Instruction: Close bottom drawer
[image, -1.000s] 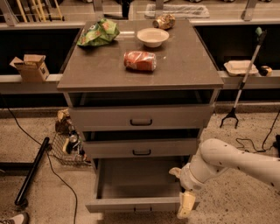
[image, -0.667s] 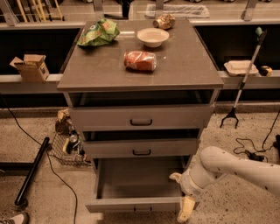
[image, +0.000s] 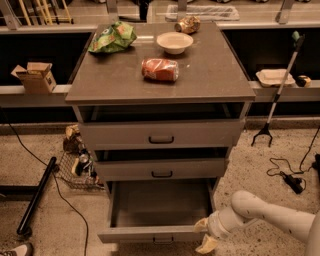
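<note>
The end effector (image: 204, 235) sits a little lower and further toward 9 o'clock than a second ago, fingers (image: 206, 245) apart, just beside the right end of the bottom drawer (image: 160, 205), which stands pulled well out at 6 o'clock below the surface (image: 215, 75) holding a can (image: 160, 69), bowl (image: 174, 42) and green bag (image: 112, 37).

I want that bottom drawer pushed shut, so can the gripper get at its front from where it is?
Probably yes. The gripper sits low, close beside the right end of the bottom drawer front, its fingers apart, and nothing shows between it and the panel. The drawer stands pulled far out.
</note>
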